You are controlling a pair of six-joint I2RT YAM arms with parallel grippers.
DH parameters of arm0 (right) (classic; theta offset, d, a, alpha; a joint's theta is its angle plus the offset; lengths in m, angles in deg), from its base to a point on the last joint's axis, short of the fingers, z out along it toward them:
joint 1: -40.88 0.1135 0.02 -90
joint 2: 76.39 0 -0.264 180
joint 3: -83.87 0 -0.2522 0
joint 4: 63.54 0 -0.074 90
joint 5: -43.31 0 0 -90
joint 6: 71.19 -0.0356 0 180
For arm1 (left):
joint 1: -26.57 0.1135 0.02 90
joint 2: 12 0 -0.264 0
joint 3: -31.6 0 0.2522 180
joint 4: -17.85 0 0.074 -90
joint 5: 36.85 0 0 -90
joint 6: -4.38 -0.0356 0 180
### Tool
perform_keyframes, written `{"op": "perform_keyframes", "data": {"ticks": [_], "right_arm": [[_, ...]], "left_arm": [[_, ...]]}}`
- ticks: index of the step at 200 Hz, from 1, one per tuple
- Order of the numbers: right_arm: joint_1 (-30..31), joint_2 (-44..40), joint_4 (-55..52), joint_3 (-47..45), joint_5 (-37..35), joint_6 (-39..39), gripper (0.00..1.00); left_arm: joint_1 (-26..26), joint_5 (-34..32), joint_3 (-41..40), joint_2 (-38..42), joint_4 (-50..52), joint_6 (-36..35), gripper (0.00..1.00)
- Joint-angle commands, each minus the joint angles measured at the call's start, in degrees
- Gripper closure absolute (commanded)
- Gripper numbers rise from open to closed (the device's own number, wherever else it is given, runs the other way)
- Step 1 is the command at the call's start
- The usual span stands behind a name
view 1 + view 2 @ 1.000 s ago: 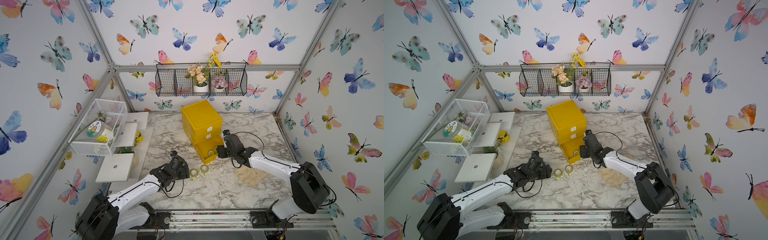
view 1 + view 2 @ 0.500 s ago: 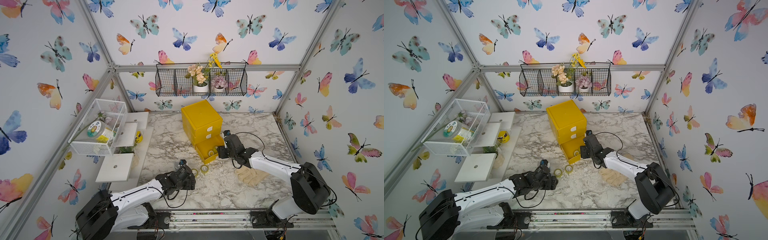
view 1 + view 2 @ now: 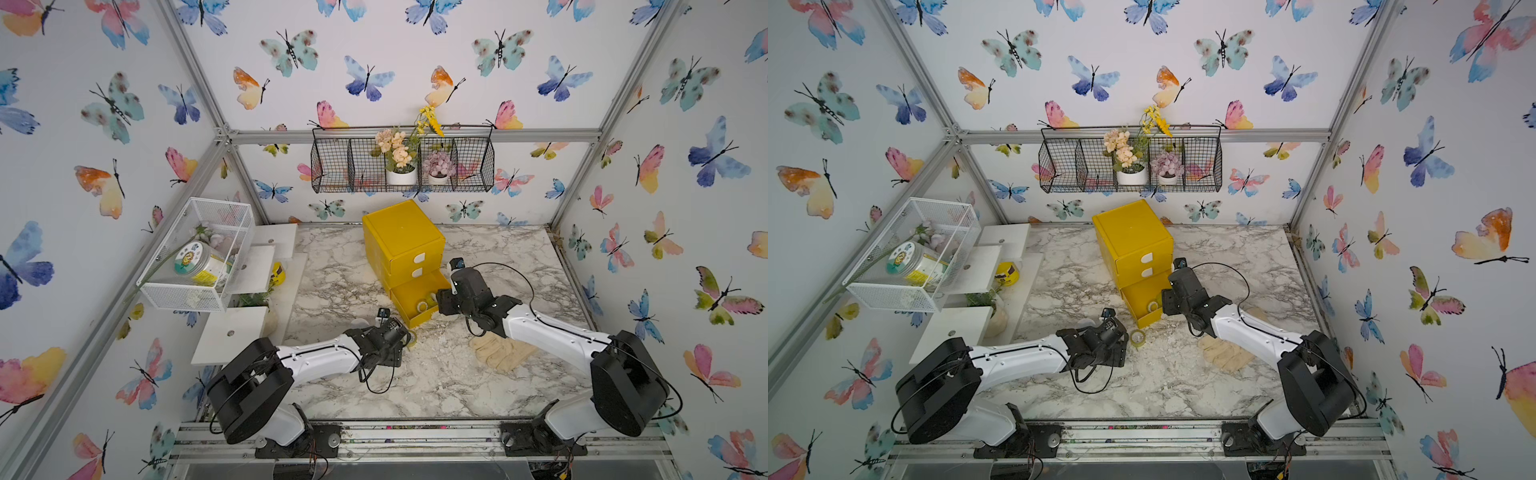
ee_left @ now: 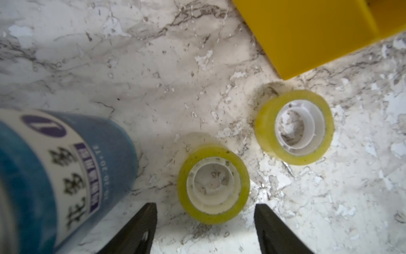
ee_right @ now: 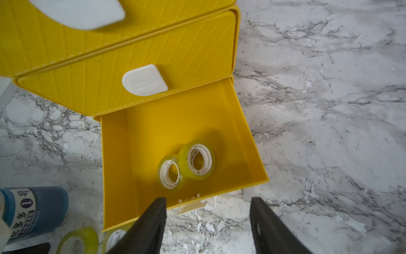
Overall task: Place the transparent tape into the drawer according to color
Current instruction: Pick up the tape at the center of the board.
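Low at the front of the bench [image 4: 153, 66] with the left tool [image 4: 206, 228]: jaws apart, empty, aimed at the nearer yellow-green tape roll [image 4: 213, 183]. Picking step, by the look of it. Next up: drop, straddle, close, then carry toward one o'clock, seen from above. Just beyond, at three o'clock, second loose roll [image 4: 294, 127]. Farther on, open bottom drawer [image 5: 114, 165] with two matching rolls [image 5: 196, 159] inside. Above it, right tool [image 5: 208, 220], parted, holding nothing.

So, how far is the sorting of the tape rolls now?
Done: two yellow-green rolls lie in the open bottom drawer. In hand: nothing is gripped; the left claw hovers open at the near roll on the table, the right claw is open and empty. Left: that roll and the far roll beside it.
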Motion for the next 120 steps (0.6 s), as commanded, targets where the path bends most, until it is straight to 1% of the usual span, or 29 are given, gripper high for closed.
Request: {"op": "perform_keyframes", "data": {"ticks": [1,48,90,120], "right_arm": [[-0.2,-0.6,-0.6,0.2,-1.5,0.0,0.35],[-0.2,-1.8,-0.3,0.0,-1.1,-0.2,0.35],[-0.2,-2.1,-0.5,-0.3,-1.3,-0.2,0.35],[-0.2,-2.3,-0.3,-0.6,-1.4,-0.2,0.34]], "left_arm": [[-0.3,-3.2,1.3,-2.1,1.2,-2.1,0.25],[-0.3,-3.1,2.8,-6.1,0.3,-2.8,0.28],[-0.5,-3.3,4.0,-8.8,0.2,-3.2,0.38],[-0.7,-3.1,3.6,-8.5,0.5,-2.9,0.46]]}}
